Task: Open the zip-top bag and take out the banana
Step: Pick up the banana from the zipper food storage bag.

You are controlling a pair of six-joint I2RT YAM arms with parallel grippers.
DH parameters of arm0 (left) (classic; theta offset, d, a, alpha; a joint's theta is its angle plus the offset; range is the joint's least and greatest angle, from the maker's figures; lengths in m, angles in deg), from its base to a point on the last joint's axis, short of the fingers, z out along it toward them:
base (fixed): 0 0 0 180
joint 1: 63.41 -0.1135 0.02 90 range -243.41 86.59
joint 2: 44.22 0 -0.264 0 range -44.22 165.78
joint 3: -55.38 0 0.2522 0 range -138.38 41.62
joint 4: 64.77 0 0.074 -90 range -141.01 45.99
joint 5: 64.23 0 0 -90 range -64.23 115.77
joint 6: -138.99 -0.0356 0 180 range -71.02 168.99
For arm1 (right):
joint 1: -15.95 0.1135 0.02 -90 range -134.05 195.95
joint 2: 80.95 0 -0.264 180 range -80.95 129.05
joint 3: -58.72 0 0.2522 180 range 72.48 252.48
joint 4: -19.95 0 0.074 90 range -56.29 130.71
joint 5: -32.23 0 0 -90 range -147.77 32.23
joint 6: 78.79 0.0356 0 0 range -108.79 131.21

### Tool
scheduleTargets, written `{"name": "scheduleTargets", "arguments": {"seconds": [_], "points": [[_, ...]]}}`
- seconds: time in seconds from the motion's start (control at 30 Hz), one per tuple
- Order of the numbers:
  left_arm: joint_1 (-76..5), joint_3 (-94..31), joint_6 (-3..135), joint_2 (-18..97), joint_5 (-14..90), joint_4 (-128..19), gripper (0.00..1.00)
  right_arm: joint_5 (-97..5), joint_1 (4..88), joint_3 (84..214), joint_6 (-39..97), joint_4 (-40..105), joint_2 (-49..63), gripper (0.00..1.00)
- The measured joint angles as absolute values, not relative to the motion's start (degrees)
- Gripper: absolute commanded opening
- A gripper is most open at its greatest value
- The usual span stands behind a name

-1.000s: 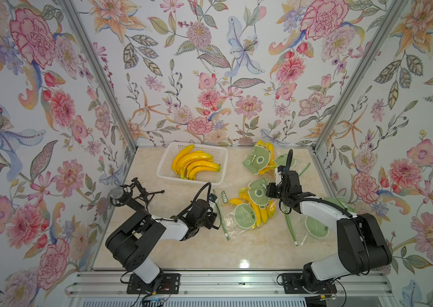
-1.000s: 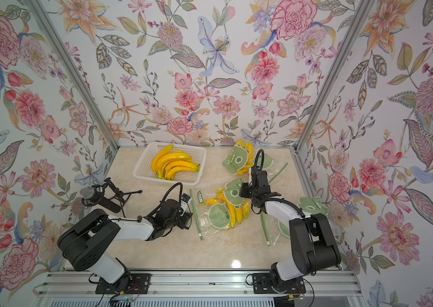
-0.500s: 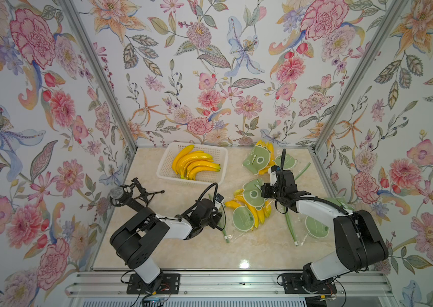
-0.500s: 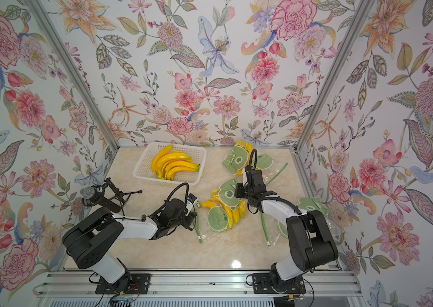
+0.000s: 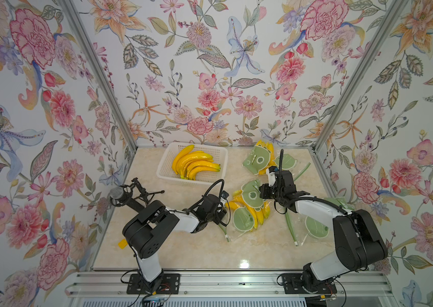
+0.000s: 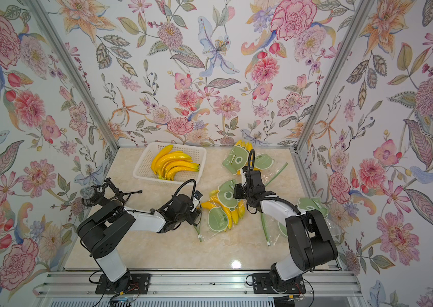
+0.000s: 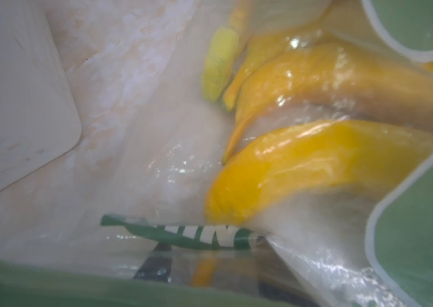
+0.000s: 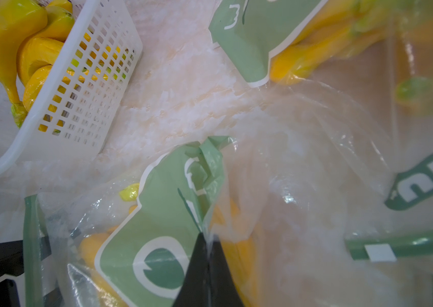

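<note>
Right claw (image 8: pixel 206 238): closed, pinching a fold of clear film and green print on the upper face of the bag (image 5: pixel 243 219). The film puckers up into the tips, so this grip is on plastic only, not on fruit.

Left claw (image 5: pixel 224 212): low at the bag's mouth end, just beside the green zip strip (image 5: pixel 223 230). The left wrist view looks through film at close range and shows the fingers spread apart. This claw is open, and it is not clear whether the strip is parted.

Banana (image 7: pixel 316 164): a bunch, inside the bag, lying on the table (image 5: pixel 183 247) between the two claws, with its pale stem end (image 7: pixel 219 53) toward the left claw.

Judgement: the step in hand is opening the mouth.
- The right claw should act as the anchor, holding firm and a little high so the upper film stands off the fruit.
- The left claw should take one lip of the strip only. Catching both layers would drag the bag rather than open it.
- The pull should go away from the anchor and stay slow, because the film looks slick.

Farther out are a second filled bag (image 5: pixel 256 159) and the white basket (image 5: pixel 224 166). Both lie apart from the work and should be left alone.
</note>
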State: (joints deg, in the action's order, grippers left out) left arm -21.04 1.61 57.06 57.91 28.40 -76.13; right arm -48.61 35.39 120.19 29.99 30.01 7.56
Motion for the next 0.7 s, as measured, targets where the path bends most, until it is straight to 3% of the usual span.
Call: {"name": "scheduleTargets", "arguments": {"seconds": [0.2,0.4,0.5,0.7], "points": [[-21.15,0.41,55.84,58.72,29.71,-75.41,0.25,-48.30,35.39,120.19,29.84,30.01,7.56,0.00],[-21.13,1.57,55.84,58.02,27.88,-75.91,0.10,-49.02,35.37,120.19,29.88,30.01,7.56,0.00],[-21.13,2.88,56.36,56.88,26.37,-75.80,0.04,-49.63,35.37,120.19,30.06,30.05,7.40,0.00],[-19.97,3.25,57.35,55.28,22.04,-73.18,0.03,-51.56,35.26,120.14,30.69,30.07,5.68,0.00]]}}
